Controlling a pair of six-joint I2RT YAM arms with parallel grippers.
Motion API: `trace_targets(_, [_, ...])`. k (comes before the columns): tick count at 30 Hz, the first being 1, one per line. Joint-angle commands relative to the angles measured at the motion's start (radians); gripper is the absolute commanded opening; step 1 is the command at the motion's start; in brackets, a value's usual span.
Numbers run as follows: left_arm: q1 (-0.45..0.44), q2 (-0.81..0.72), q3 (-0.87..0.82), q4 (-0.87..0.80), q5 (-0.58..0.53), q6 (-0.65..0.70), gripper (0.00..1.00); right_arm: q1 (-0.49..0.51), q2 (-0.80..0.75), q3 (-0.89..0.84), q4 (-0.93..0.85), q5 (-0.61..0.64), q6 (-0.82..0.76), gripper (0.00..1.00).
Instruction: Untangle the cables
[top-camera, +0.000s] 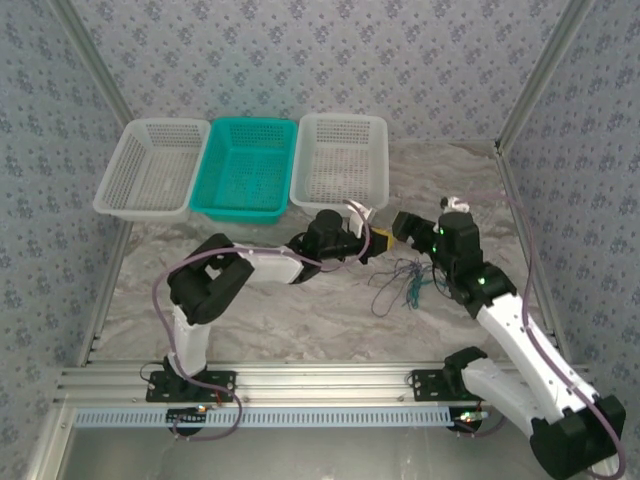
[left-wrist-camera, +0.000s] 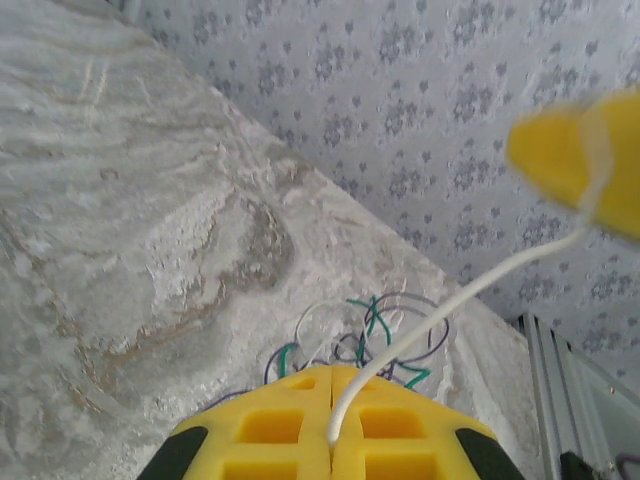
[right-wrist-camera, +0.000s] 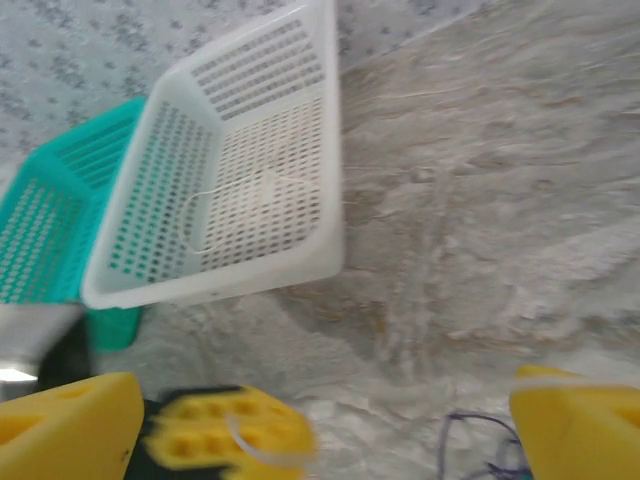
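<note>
Yellow fingers (left-wrist-camera: 270, 425) of the left gripper (left-wrist-camera: 332, 375) are pressing together and pinching a thin white strand (left-wrist-camera: 450, 305). The strand is rising from the seam between them and running toward the right gripper (right-wrist-camera: 325, 390). The right gripper's fingers are standing wide apart, with the left gripper's tip sitting low between them in the right wrist view. Whether the strand is touching either of those fingers cannot be determined.

The cables (top-camera: 405, 282), dark, green and purple, are lying in a loose tangle on the marbled table (top-camera: 300, 315), right of centre and just on the near side of both grippers. Whether the white strand is leading back into the tangle is not visible.

Step in hand, as judged: one strand is being drawn clear and a two-handed pull is being set up. The next move calls for closing the right gripper on a free section of the strand. The grippers should then separate slowly, so the other wires are not dragged along. A pale wire (right-wrist-camera: 225, 205) is lying in the far white basket (right-wrist-camera: 335, 150), which is probably where the strand belongs.
</note>
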Motion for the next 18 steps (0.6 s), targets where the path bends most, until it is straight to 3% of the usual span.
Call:
trace_targets(1, [0.009,-0.073,0.001,0.002,-0.051,-0.039,0.0,-0.019,-0.082,-0.121,-0.113,0.169,0.092,1.0])
trace_targets(5, [0.009,-0.095,-0.014,0.053,-0.06,-0.086,0.0,-0.095,-0.101,-0.244,-0.144,0.103,0.254,1.0])
trace_targets(10, [0.019,-0.15,-0.034,0.042,-0.074,-0.09,0.0,-0.122,0.042,-0.286,-0.119,-0.018,0.472,1.0])
trace_targets(18, [0.045,-0.28,-0.061,-0.006,-0.074,-0.069,0.0,-0.118,0.326,-0.21,-0.071,-0.005,0.506,0.99])
